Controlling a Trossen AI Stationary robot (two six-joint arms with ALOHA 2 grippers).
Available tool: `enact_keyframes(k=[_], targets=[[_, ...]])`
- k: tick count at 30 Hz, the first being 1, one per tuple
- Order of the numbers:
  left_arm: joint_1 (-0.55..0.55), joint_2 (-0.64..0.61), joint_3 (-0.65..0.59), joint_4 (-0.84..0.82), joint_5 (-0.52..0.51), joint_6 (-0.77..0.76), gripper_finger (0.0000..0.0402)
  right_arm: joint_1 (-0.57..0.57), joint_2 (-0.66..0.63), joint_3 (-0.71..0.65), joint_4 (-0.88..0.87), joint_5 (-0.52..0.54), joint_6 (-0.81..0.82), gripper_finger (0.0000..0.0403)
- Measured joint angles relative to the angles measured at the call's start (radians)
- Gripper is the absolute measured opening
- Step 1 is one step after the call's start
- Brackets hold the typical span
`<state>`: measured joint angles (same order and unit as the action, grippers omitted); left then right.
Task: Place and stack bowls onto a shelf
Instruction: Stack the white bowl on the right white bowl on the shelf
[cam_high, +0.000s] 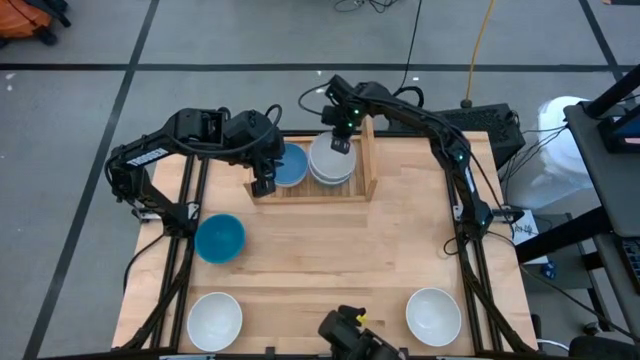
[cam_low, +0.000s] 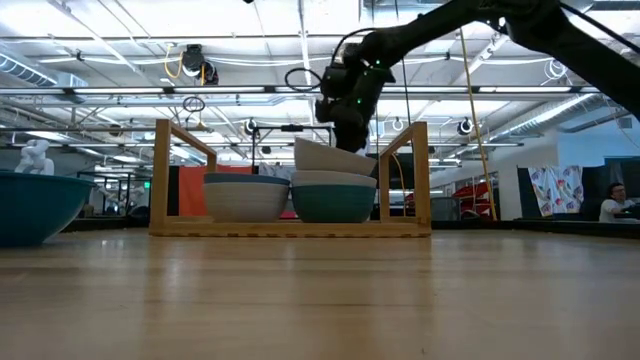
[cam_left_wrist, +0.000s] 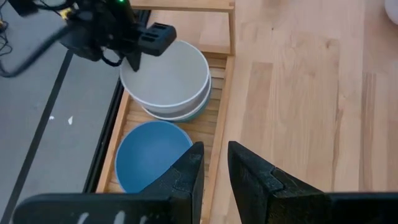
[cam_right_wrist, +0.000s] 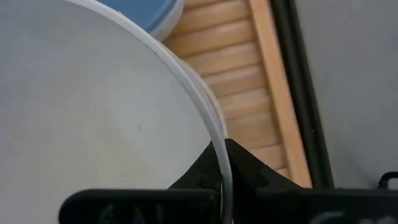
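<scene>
The wooden slatted shelf (cam_high: 368, 165) (cam_low: 160, 175) stands at the table's far middle. On its right part a dark green bowl (cam_low: 333, 205) carries a white bowl (cam_low: 333, 179). A second white bowl (cam_high: 332, 160) (cam_low: 335, 157) sits tilted on top, held by my right gripper (cam_high: 340, 143) (cam_right_wrist: 222, 163). Beside that stack a blue bowl (cam_high: 290, 166) (cam_left_wrist: 152, 155) sits in a white one (cam_low: 245, 198). My left gripper (cam_high: 263, 184) (cam_left_wrist: 214, 163) hovers at the shelf's near left corner, narrowly open and holding nothing. My right gripper pinches the top white bowl by its far rim (cam_right_wrist: 217, 146), one finger inside the bowl and one outside. It comes from above and from the far side. The bowl is tilted, and its lower side rests in the white bowl beneath it.
Loose on the table are a blue bowl (cam_high: 220, 238) at the left, a white bowl (cam_high: 215, 320) near left and another white bowl (cam_high: 433, 315) near right. The shelf's upright side boards (cam_low: 420, 170) flank the stacks. Bare wood lies between the shelf and the near bowls.
</scene>
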<state>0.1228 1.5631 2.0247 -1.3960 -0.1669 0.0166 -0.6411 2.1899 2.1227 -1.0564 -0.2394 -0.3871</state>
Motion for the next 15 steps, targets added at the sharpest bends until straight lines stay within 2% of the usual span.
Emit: enact_keyframes(k=[6,15], targets=[[0.002,0.0,0.0,0.0,0.0,0.0,0.0079,0.0,0.03,-0.001,-0.056,0.001,-0.027,0.0],[0.002,0.0,0.0,0.0,0.0,-0.005,0.0079,-0.006,0.033,-0.061,0.006,-0.004,-0.045,0.0]])
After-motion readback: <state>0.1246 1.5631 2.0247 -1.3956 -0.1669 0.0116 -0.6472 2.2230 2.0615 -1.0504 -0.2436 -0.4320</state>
